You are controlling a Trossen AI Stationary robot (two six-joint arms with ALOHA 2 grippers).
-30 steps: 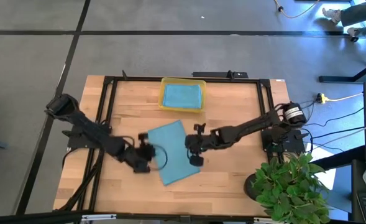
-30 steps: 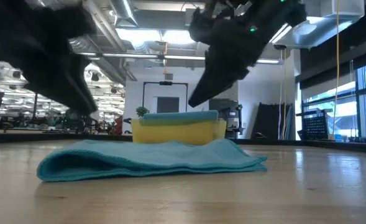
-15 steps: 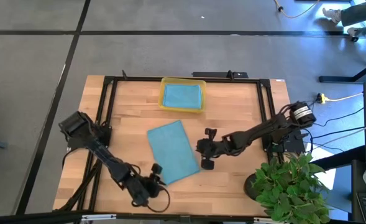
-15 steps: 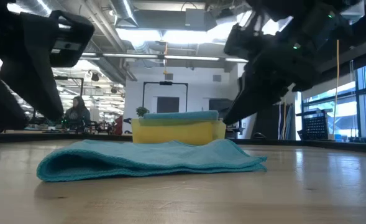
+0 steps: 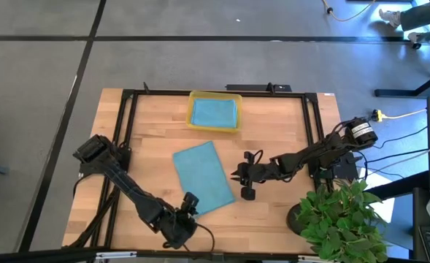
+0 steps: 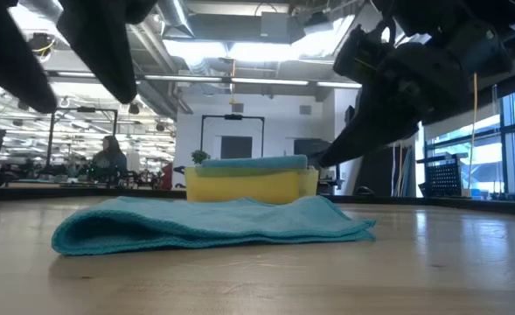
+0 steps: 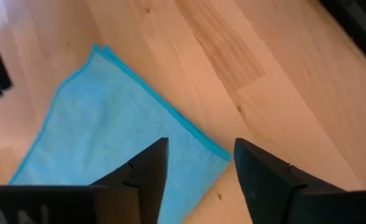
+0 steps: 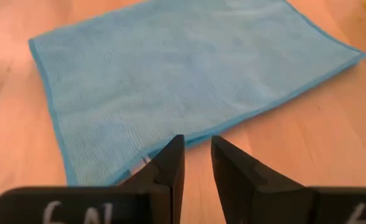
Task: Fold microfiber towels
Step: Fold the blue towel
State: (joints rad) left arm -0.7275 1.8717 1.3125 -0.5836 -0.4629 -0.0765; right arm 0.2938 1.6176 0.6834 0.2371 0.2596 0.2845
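Observation:
A teal-blue microfiber towel (image 5: 204, 177) lies folded flat on the wooden table, one edge rounded into a fold (image 6: 73, 234). It also shows in the left wrist view (image 7: 108, 124) and the right wrist view (image 8: 183, 74). A second teal-blue towel (image 5: 214, 112) lies in the yellow tray (image 5: 215, 129). My left gripper (image 5: 190, 200) is open and empty just off the towel's near corner (image 7: 223, 154). My right gripper (image 5: 238, 175) hovers off the towel's right edge, its fingers (image 8: 170, 165) a narrow gap apart and empty. The green, orange and yellow towels are out of view.
A black metal frame (image 5: 127, 95) runs around the tabletop. A potted plant (image 5: 339, 215) stands at the near right corner. Bare wood lies to the right of the towel (image 5: 280, 124) and along the near edge.
My left gripper has drawn back from the towel's left edge toward the table's near edge. My right gripper has backed off a little toward the table's right edge. The folded towel has stayed where it was.

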